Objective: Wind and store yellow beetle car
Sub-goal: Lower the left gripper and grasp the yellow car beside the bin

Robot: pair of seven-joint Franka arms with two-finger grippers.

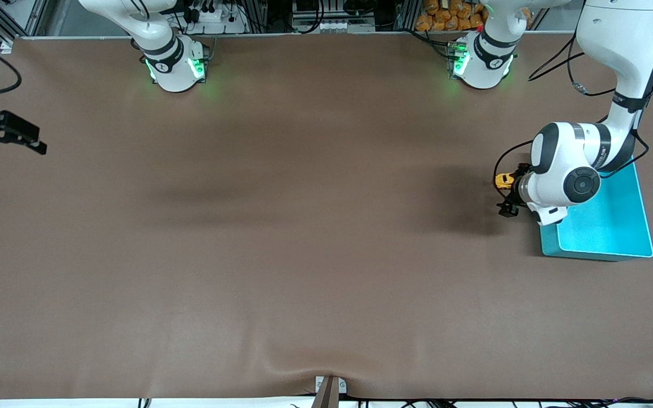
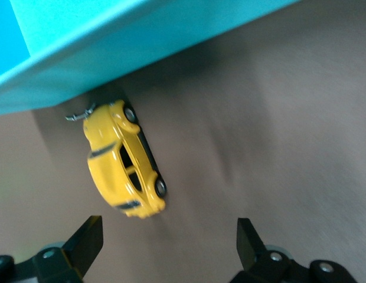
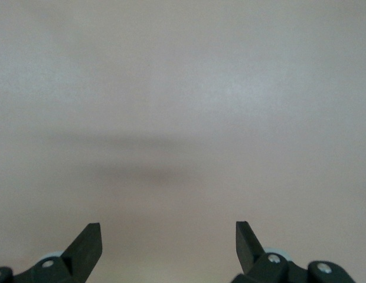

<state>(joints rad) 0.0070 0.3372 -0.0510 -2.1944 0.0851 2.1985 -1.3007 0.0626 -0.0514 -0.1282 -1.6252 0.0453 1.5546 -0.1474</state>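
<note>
Big brown worktop (image 1: 304,255), turquoise bin (image 1: 610,226) down at my left arm's end. The yellow beetle car (image 2: 124,159) sits on the worktop right against the bin's outer wall. My left end effector (image 2: 168,244) hovers over it, fingers apart, nothing held. Right end effector (image 3: 168,244) waits, also apart. Worry: one finger clips the bin wall and the car skids away.

The yellow beetle car (image 2: 124,159) has a glossy, smooth, painted-looking shell, dark tyres and a small bright metal-looking fitting at one end. The turquoise bin (image 1: 615,226) appears as smooth, matt plastic. The table cover (image 1: 304,255) is a matt brown sheet, slightly rippled. The gripper fingers (image 2: 88,239) are matt black.
</note>
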